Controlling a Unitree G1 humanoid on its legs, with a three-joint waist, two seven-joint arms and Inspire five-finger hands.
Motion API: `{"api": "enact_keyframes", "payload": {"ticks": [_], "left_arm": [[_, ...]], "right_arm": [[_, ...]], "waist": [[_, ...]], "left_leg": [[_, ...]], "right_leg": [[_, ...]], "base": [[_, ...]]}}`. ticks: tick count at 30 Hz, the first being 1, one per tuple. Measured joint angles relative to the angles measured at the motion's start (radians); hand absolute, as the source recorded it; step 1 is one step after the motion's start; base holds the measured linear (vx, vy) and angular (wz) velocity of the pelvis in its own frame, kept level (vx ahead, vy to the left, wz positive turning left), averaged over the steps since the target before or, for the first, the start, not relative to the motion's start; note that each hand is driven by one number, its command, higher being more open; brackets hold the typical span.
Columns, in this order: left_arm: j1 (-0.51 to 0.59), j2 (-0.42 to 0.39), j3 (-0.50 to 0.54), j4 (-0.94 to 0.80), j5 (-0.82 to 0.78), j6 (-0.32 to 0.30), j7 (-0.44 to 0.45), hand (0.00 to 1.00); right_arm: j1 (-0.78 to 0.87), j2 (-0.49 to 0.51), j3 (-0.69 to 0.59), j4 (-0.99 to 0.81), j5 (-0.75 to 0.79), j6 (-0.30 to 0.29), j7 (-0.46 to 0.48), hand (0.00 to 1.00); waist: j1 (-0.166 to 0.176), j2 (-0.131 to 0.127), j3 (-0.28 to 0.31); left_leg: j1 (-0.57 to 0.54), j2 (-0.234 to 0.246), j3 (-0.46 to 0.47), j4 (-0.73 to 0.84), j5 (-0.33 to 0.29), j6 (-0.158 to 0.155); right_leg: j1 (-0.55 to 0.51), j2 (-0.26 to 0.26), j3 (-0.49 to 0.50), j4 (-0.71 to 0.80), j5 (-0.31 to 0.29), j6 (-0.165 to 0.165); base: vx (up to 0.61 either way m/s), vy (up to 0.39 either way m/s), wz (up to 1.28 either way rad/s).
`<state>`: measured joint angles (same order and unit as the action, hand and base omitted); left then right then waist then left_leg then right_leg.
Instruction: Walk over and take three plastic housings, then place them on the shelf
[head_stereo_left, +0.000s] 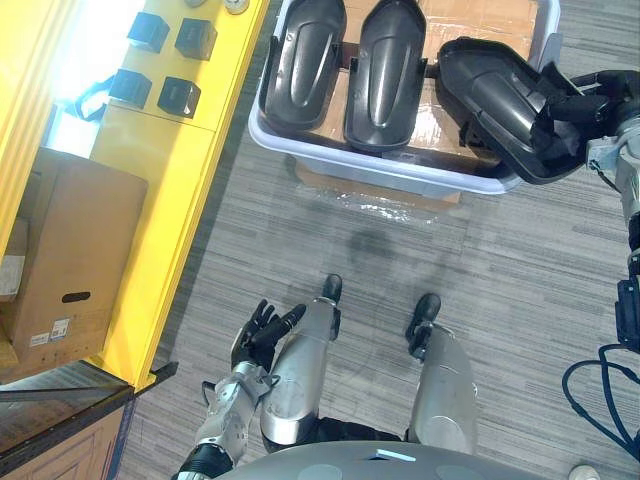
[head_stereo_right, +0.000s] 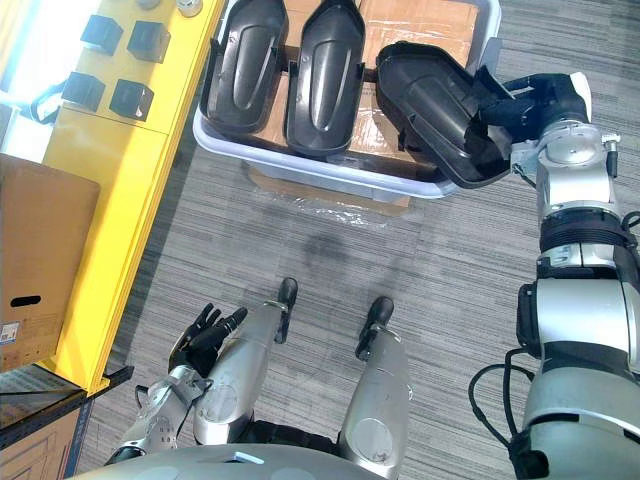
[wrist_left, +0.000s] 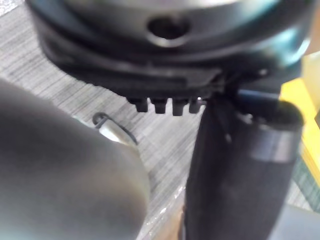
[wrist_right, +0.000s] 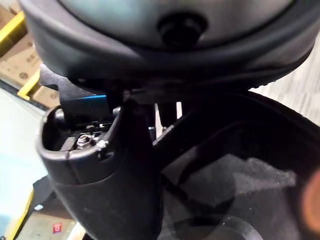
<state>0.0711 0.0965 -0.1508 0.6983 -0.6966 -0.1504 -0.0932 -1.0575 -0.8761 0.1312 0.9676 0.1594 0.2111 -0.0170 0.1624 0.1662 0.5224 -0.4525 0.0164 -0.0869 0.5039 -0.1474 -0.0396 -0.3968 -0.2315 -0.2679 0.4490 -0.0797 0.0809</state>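
Three dark plastic housings stand in a pale bin ahead of me on the floor. Two of them lean side by side in the bin's left and middle. The third housing is tilted over the bin's right end, hollow side facing me, and my right hand is shut on its right edge. In the right wrist view my thumb lies against that housing's inner face. My left hand hangs low by my left side, open and holding nothing.
A yellow shelf runs along the left, with several small black boxes on it. A cardboard box sits on a lower level at the left. Grey carpet lies between me and the bin.
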Motion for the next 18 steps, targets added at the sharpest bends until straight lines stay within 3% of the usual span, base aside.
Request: {"api": "enact_keyframes", "payload": {"ticks": [6, 9, 15, 18], "left_arm": [[0.011, -0.001, -0.003, -0.015, 0.001, -0.038, 0.004, 1.0], [0.065, 0.001, -0.004, -0.096, 0.0, -0.063, 0.041, 1.0], [0.155, -0.014, 0.054, -0.41, -0.006, -0.065, 0.174, 1.0], [0.158, -0.02, 0.125, -0.572, -0.004, -0.067, 0.199, 1.0]], "right_arm": [[0.001, 0.012, -0.002, -0.008, -0.035, -0.006, -0.083, 0.0], [0.033, 0.024, -0.04, -0.122, -0.044, -0.021, -0.174, 0.0], [0.179, 0.162, -0.17, -0.468, -0.19, -0.095, -0.316, 0.0], [0.308, 0.271, -0.194, -0.614, -0.241, -0.132, -0.355, 0.0]], "waist": [[-0.001, -0.011, 0.006], [-0.007, -0.027, 0.015], [-0.032, -0.088, 0.012], [-0.03, -0.137, -0.055]], "left_leg": [[0.052, 0.01, -0.001, -0.031, 0.002, -0.003], [0.115, 0.012, 0.007, -0.077, 0.007, -0.008], [0.262, 0.015, 0.012, -0.202, 0.037, -0.016], [0.305, 0.02, 0.009, -0.267, 0.049, -0.019]], "right_leg": [[0.047, 0.01, -0.003, -0.024, 0.0, -0.002], [0.099, 0.01, -0.002, -0.055, 0.0, -0.002], [0.219, 0.016, -0.011, -0.124, 0.0, -0.001], [0.259, 0.025, -0.032, -0.178, 0.001, 0.001]], "base": [[0.05, 0.001, -0.01], [0.07, 0.012, -0.05], [0.1, -0.017, 0.01], [0.14, -0.033, 0.05]]}}
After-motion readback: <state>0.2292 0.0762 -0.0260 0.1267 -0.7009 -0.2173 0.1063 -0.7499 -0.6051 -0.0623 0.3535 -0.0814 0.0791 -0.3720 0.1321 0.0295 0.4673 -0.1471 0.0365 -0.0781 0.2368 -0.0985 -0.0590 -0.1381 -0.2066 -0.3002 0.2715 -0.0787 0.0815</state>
